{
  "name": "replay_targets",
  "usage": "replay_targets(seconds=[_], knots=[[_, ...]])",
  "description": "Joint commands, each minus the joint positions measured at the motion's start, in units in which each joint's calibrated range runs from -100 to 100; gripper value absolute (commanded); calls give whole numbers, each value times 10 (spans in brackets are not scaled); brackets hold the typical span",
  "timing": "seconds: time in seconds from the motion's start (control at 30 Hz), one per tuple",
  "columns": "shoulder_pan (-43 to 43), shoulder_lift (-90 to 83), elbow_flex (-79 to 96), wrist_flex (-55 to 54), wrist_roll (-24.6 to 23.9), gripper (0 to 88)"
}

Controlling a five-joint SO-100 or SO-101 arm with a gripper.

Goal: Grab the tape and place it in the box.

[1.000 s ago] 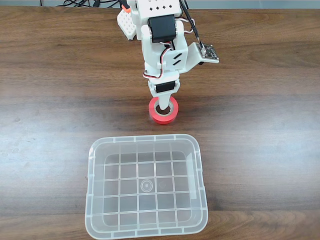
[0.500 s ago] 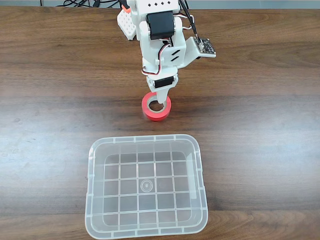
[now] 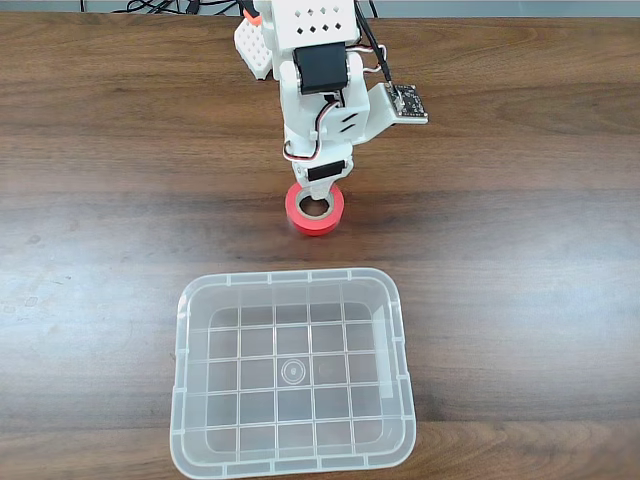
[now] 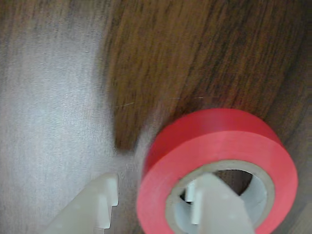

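While the white robot arm [image 3: 318, 90] leans down over the brown wooden desk [image 3: 110, 200], its pincer [image 3: 318, 201] sits at the red roll of tape [image 3: 316, 213]. In the wrist view, one pale finger [image 4: 214, 204] reaches down through the grey-beige core of the tape [image 4: 219, 161], and the other finger stands outside the roll at its left, with a narrow gap showing between it and the red wall. The jaws straddle the wall of the roll, but whether they are pressing it cannot be told. The roll looks slightly tilted, so it may be just leaving the desk. The clear plastic box [image 3: 186, 400] lies nearer the bottom of the fixed view, apart from the tape, with nothing on its gridded floor. The task appears to be at the grasping stage: the tape has yet to be carried over the box and let go inside it.
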Motion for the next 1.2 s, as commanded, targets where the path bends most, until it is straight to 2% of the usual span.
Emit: replay_targets(seconds=[0.0,0.43,0.83,1.17], knots=[[4,-5,-11,-5,-2,13],[3,-6,-28,6,1,13],[-4,-136,-284,222,0,13],[3,-161,-292,243,2,13]])
